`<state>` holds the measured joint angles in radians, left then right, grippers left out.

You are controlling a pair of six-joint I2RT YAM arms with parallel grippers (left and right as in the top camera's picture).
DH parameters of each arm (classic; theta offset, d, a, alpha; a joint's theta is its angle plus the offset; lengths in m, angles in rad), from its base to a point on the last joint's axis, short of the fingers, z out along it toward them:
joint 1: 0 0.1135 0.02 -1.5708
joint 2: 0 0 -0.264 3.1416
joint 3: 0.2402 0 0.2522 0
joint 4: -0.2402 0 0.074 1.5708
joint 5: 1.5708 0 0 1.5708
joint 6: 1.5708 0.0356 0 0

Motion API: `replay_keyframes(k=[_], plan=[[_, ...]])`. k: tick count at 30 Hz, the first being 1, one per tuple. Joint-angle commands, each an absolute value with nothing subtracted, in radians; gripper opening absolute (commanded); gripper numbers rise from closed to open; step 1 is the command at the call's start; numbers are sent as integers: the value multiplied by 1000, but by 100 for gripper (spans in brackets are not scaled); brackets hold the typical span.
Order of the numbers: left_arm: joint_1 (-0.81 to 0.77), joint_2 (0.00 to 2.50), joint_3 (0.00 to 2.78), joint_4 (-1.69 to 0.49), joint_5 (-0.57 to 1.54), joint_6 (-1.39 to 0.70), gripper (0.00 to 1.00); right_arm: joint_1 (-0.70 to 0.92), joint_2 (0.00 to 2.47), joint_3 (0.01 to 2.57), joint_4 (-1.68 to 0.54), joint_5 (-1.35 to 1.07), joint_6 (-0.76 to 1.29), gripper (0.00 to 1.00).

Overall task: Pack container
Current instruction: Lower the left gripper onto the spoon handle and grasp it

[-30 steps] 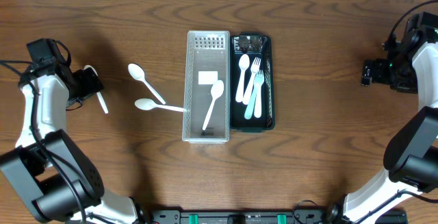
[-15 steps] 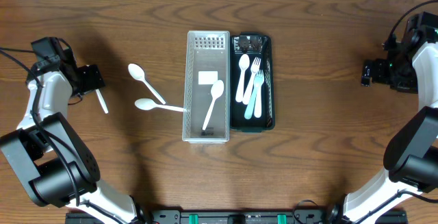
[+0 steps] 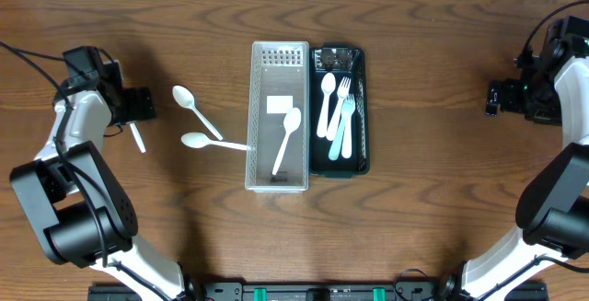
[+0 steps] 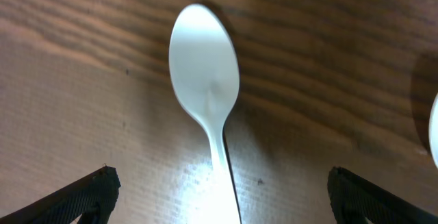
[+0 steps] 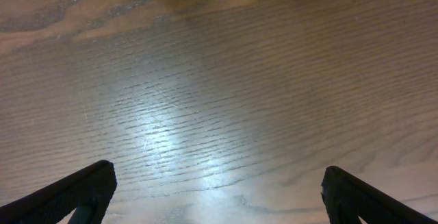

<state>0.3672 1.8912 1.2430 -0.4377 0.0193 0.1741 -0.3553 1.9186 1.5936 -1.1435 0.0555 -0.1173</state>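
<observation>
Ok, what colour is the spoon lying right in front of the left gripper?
White all over, no pattern. The spoon shows best in the left wrist view.

Spoons x5, forks x2, trays x2.

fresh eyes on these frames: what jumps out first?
The grey container at table centre, one white spoon inside, side by side with a black tray of cutlery on its right. Left of it, on the wood, lie an upper spoon and a lower spoon. In the left wrist view a spoon bowl lies ahead of wide-open jaws.
</observation>
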Motion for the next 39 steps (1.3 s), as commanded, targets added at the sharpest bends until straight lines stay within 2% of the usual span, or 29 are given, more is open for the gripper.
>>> replay_keyframes(k=[1, 12, 22, 24, 27, 28, 39], plan=[[374, 1917, 1259, -419, 15, 205, 99, -360, 1917, 1593, -1144, 52, -129, 99], [382, 1971, 1259, -399, 15, 182, 99, -360, 1917, 1593, -1144, 52, -129, 99], [411, 1981, 1259, -372, 15, 73, 99, -360, 1917, 1593, -1144, 52, -129, 99], [411, 1981, 1259, -376, 15, 73, 95, -360, 1917, 1593, -1144, 52, -129, 99], [410, 1981, 1259, -377, 16, 73, 81, -360, 1917, 1593, -1143, 52, -129, 99], [410, 1981, 1259, -376, 16, 73, 79, -360, 1917, 1593, -1144, 52, -128, 99], [409, 1990, 1259, -402, 15, 73, 86, -360, 1917, 1593, -1144, 52, -129, 99]])
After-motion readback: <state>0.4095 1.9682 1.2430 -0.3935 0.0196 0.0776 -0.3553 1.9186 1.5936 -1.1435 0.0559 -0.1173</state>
